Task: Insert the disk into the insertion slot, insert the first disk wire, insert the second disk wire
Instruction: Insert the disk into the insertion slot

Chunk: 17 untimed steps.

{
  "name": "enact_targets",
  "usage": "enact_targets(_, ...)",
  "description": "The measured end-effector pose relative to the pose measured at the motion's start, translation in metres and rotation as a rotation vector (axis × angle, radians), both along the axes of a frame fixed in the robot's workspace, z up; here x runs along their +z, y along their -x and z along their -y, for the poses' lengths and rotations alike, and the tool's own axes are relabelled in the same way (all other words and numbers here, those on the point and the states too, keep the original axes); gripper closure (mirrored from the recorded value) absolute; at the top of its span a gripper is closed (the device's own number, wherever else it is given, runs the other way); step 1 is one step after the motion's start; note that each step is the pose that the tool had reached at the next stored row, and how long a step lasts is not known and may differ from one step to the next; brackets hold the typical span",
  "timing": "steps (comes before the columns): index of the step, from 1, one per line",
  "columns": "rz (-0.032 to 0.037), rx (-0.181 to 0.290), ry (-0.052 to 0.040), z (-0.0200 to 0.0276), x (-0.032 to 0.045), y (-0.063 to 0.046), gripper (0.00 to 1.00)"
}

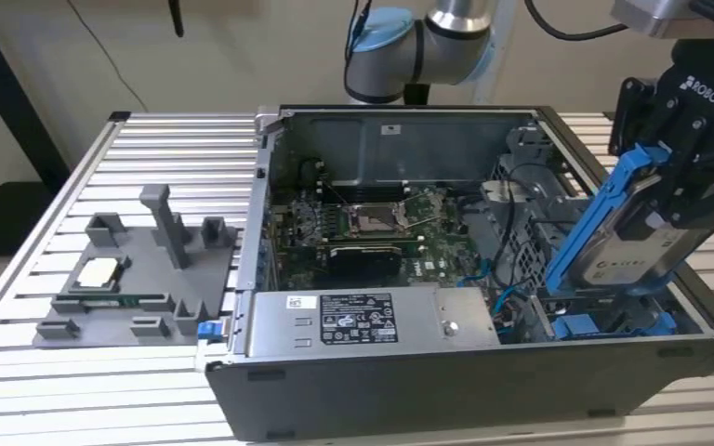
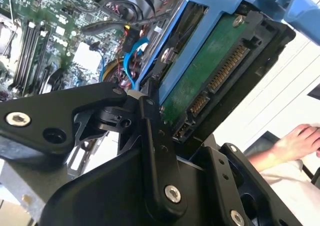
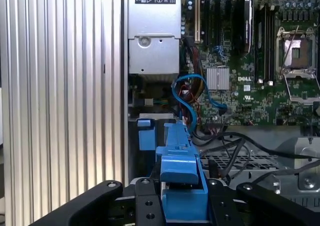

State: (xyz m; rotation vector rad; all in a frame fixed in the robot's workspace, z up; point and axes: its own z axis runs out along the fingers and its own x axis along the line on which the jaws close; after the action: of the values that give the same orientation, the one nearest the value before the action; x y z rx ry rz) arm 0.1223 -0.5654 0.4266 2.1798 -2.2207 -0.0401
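- Gripping the disk (image 1: 630,265) across its two broad faces, your gripper (image 1: 677,200) is closed on it. The black fingers (image 2: 150,136) are pinching drive and blue carrier frame (image 1: 599,209) together.
- You are holding it in the air at about four o'clock of the open case (image 1: 456,390) in the exterior view. It is just above what I judge to be the insertion slot (image 1: 576,327) with its blue rails. The lower end is reaching down close to them, and I cannot tell whether it is touching.
- The long axis is running steeply, from seven o'clock low to one o'clock high in the exterior view, with the top leaning away from the motherboard (image 1: 370,223).
- The labelled face is looking toward the exterior camera. The green circuit-board face (image 2: 210,71) and its connectors are facing the second wrist view, at the end nearer your gripper.
- That tilt is probably letting the lower edge meet the rails first, and the connectors are staying reachable at the upper end.
- A blue cable (image 3: 197,86) is lying looped over the board, not plugged into the disk.
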Motion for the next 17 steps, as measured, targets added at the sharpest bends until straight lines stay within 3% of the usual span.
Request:
enact_targets(6,0.0,0.0,-0.0002,0.0049,-0.0077,0.0,0.67)
enact_targets(17,0.0,0.0,0.0002,0.0051,-0.0179,0.001,0.67)
